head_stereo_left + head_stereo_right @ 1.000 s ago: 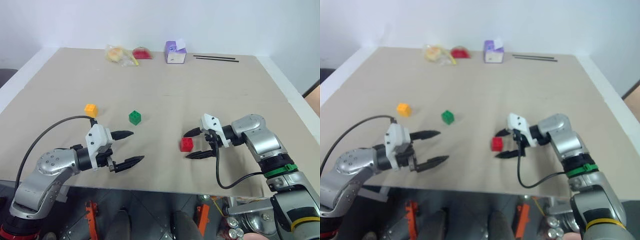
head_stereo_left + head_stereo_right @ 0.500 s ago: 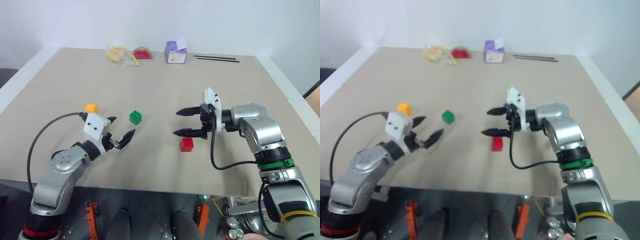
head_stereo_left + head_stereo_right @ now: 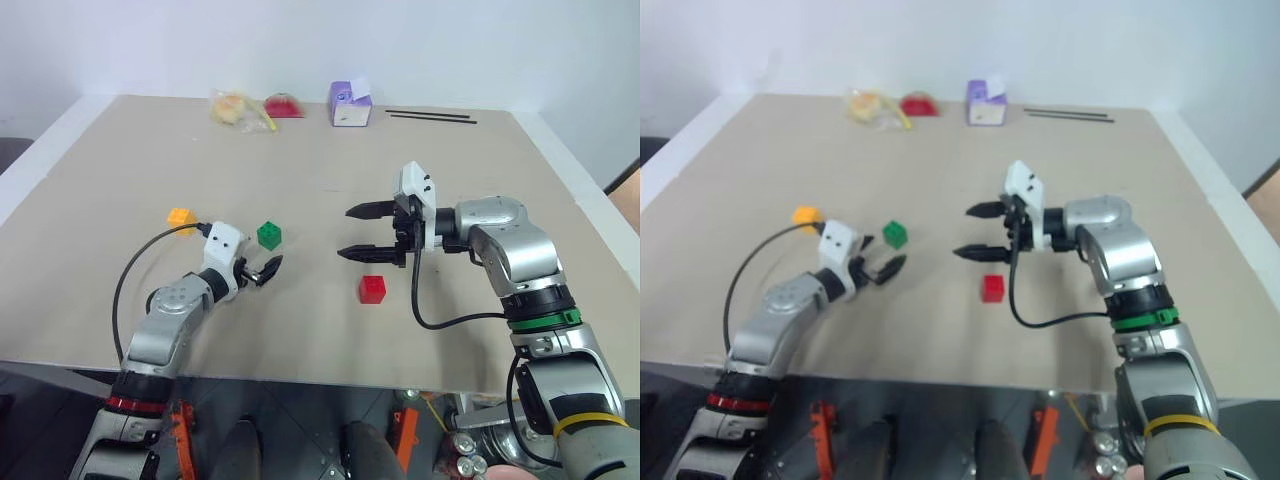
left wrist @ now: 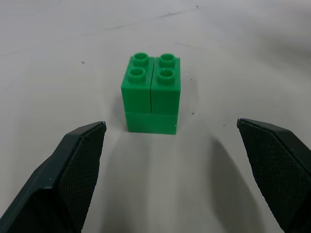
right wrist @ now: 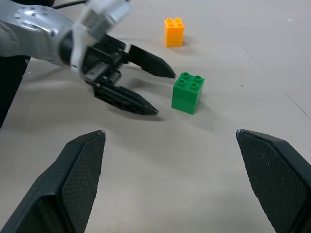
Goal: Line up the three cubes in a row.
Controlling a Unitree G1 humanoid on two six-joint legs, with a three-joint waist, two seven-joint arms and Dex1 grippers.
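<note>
Green cube (image 4: 152,93) upright on the desk (image 3: 450,160), studs up, untouched, centred ahead of the left gripper (image 3: 266,268) and just short of its tips. Jaws spread wide, one finger (image 4: 73,170) to each side of the cube's line, gap far broader than the cube. Nothing held.

Judged to be the approach to the green cube, grasp not yet made. Next move calls for a little more reach, until the cube sits between the pads, then a square close on its two flat side faces; off-centre closing could nudge or spin so light a piece.

Yellow cube (image 3: 181,216) well apart to the left of the green, a touch farther back. Red cube (image 3: 373,288) alone on the right, nearer the front edge, out of line with the other two. No row yet.

Right gripper (image 3: 361,231) raised over the desk beyond the red cube, pointing left toward the green one, jaws wide and empty. Red cube clear of both fingers.

Along the far edge, well away from the work: purple box (image 3: 350,104), wrapped food (image 3: 240,108), red item (image 3: 284,105), two black sticks (image 3: 430,117).
</note>
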